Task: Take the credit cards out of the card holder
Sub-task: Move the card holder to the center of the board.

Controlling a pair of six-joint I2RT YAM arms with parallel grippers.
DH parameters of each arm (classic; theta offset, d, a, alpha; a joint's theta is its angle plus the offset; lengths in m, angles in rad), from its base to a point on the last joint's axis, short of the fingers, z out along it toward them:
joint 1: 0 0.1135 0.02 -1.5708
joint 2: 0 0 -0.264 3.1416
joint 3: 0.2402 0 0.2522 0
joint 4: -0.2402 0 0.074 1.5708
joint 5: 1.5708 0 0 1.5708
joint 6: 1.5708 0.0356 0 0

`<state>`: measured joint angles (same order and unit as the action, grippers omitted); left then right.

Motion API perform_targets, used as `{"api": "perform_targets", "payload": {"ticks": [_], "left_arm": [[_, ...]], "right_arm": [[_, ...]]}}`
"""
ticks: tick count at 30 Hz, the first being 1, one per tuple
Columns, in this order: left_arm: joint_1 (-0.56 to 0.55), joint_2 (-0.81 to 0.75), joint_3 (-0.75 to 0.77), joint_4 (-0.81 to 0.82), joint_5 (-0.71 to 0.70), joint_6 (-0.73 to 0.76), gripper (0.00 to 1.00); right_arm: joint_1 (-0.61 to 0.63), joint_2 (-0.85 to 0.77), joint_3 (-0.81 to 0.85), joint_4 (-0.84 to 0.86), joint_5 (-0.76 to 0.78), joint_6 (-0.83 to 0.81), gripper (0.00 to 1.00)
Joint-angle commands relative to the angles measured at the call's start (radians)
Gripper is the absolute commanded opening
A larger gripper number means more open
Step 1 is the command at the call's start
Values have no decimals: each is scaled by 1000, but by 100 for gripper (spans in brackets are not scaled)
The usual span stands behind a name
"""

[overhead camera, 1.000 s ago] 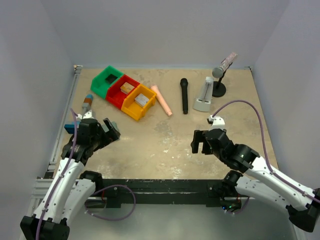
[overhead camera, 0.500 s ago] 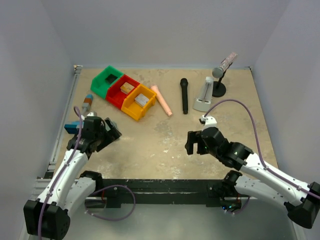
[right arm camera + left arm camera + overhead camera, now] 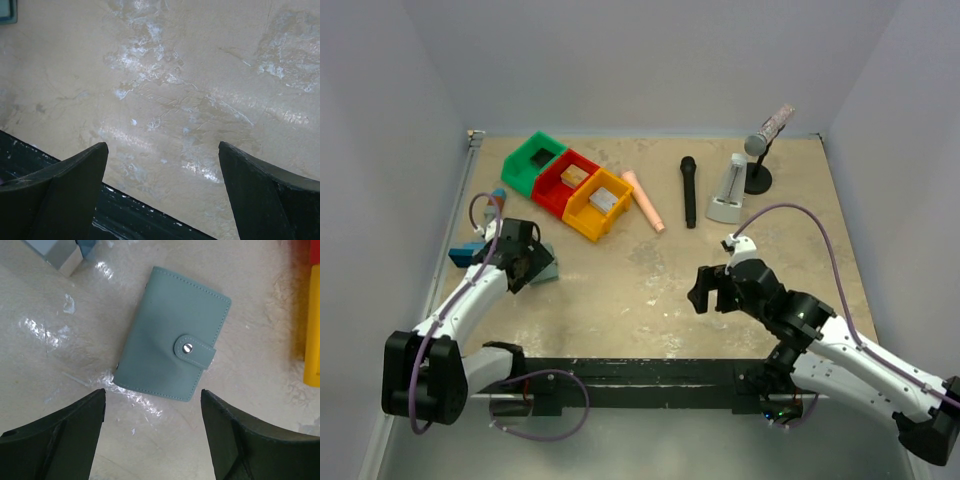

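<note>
- The arm bases sit at the bottom edge of the overhead view. The left arm is stretched up the left side of the frame, with its wrist bent down toward the table.
- The left gripper is pointed downward at the left middle of the frame. Its jaws are spread wide and nothing is held.
- In the left wrist view its dark fingers fill the lower corners, with bare table between them.
- The card holder lies flat just beyond the fingertips, centred between them and slightly tilted. It is closed, with its strap snapped down. From overhead only a teal corner shows beside the gripper.
- A grey and blue block is seen at the upper left of the wrist view, apart from the holder.
- The right gripper is held right of centre, aimed left. Its jaws are wide and empty, over bare table near the dark front rail.
- Open table lies between the two grippers.
- Farther up, a green bin, a red bin and a yellow bin form a diagonal row at upper left.
- A pink cylinder, a black microphone, a grey stand and a microphone on a stand are spread toward the upper right.
</note>
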<state>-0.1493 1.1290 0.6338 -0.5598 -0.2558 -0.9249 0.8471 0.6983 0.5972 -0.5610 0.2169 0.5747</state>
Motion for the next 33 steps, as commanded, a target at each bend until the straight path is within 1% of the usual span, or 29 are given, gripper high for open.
{"api": "perform_targets", "payload": {"ticks": [1,8,15,22,26,29,31,33], "left_arm": [[11,15,72,57,-83,-14,81],[14,133,138,61,-94,-9,84],[25,215,159,72,-115,18,85],[40,296,181,84,-70,38,87],[40,325,169,101,1,28,84],[39,319,139,118,23,14,81],[39,304,129,118,33,11,81],[37,295,110,127,44,11,78]], "right_arm": [[4,-55,-16,6,-8,-15,96],[3,-54,-16,13,-17,-9,96],[3,-60,-7,15,-17,-3,96],[4,-34,-5,32,-39,19,96],[3,-23,-11,41,-44,30,96],[4,-19,-4,41,-53,37,96],[3,-11,-2,44,-59,40,96],[3,-8,0,47,-62,43,96]]}}
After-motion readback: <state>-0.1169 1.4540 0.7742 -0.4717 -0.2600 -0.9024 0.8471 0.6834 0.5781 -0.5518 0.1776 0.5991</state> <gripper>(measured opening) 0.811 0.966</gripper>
